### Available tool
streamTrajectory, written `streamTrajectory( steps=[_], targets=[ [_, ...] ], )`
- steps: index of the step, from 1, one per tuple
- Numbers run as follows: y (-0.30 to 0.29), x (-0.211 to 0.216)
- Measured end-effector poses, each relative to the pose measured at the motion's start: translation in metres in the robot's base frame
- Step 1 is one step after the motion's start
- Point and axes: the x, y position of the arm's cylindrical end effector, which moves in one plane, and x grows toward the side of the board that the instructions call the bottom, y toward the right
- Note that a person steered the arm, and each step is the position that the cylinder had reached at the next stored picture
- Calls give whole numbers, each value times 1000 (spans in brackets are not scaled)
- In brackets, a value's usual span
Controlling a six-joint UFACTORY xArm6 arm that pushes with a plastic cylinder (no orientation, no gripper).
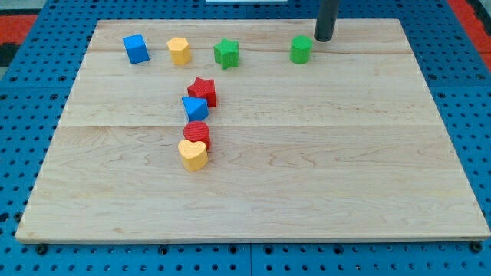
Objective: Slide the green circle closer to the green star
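Observation:
The green circle (301, 50) sits near the view's top, right of centre, on the wooden board (322, 153). The green star (226, 53) lies about a hundred pixels to its left in the same row. My tip (324, 38) is just to the right of and slightly above the green circle, close to it, with a small gap showing between them.
A yellow block (179, 50) and a blue cube (136, 48) lie left of the green star. Below the star, a red star (203, 91), a blue triangle (195, 108), a red round block (197, 134) and a yellow heart (193, 153) form a column.

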Motion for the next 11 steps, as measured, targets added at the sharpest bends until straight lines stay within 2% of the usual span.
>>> streamTrajectory(
  steps=[1,3,4,5,6,7,10,11],
  targets=[
    [-13,11],
    [-15,145],
    [-41,176],
    [-46,147],
    [24,122],
    [34,82],
    [-144,69],
    [-175,71]
  ],
)
